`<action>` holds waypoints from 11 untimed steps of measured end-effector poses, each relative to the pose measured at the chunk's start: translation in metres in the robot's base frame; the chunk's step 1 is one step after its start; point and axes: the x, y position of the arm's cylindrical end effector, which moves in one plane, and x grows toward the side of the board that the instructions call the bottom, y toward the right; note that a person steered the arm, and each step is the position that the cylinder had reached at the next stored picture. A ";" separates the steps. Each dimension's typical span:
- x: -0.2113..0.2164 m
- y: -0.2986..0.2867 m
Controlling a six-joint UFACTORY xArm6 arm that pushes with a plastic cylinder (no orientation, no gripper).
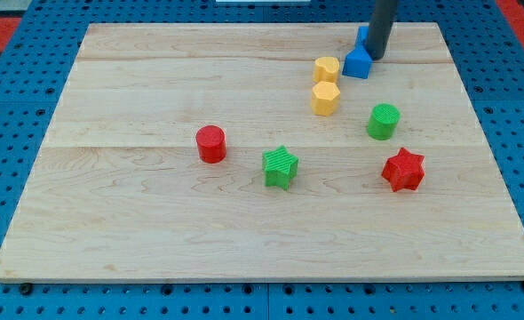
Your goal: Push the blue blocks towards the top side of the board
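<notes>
A blue triangular block sits near the view's top, right of centre. A second blue block (363, 36) is just above it, partly hidden behind the rod. My tip (376, 58) is at the right side of the blue triangular block, touching or nearly touching it. The rod rises out of the view's top.
Two yellow blocks (327, 69) (325, 99) lie left of and below the blue triangular block. A green cylinder (383, 121), a red star (403, 170), a green star (280, 167) and a red cylinder (211, 143) lie lower on the wooden board (138, 204).
</notes>
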 end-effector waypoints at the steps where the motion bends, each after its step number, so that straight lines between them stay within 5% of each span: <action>1: -0.027 -0.003; 4: 0.045 0.059; 5: 0.053 0.013; 8: 0.019 -0.046; 11: 0.005 -0.046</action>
